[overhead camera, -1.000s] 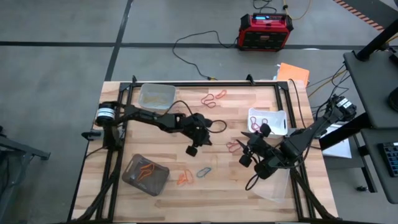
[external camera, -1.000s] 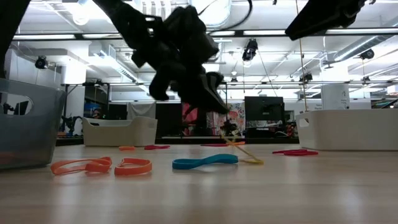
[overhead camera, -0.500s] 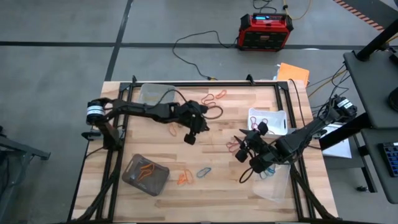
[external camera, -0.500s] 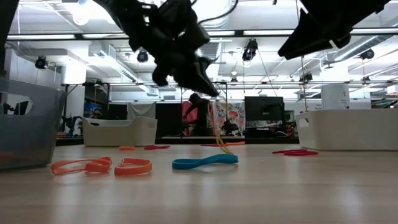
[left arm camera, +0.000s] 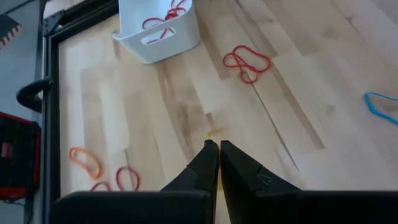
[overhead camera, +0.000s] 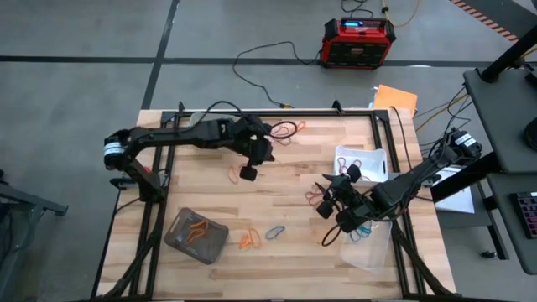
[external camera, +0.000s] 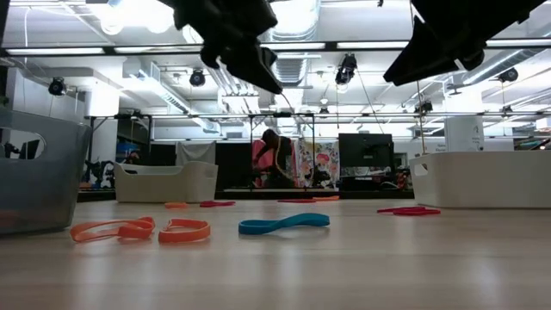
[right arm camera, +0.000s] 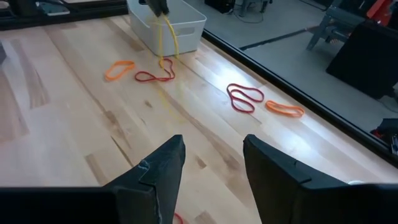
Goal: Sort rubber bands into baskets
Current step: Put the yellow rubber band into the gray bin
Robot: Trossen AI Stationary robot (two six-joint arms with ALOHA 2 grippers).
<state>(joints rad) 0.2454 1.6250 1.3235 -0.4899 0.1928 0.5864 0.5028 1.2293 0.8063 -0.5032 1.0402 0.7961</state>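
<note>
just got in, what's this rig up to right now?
Sorting loose rubber bands into tubs. The left gripper, fingers shut on a thin yellow rubber band, is raised near the clear plastic tub at the far left. The right gripper hangs open over the red bands near the white tub. Orange and blue bands lie unsorted.

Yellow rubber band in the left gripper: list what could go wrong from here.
The thin yellow rubber band hangs long from the shut tips of the left gripper, so it may slip free before reaching a basket. Its dangling end may also brush and drag the loose red rubber band on the wooden table.
</note>
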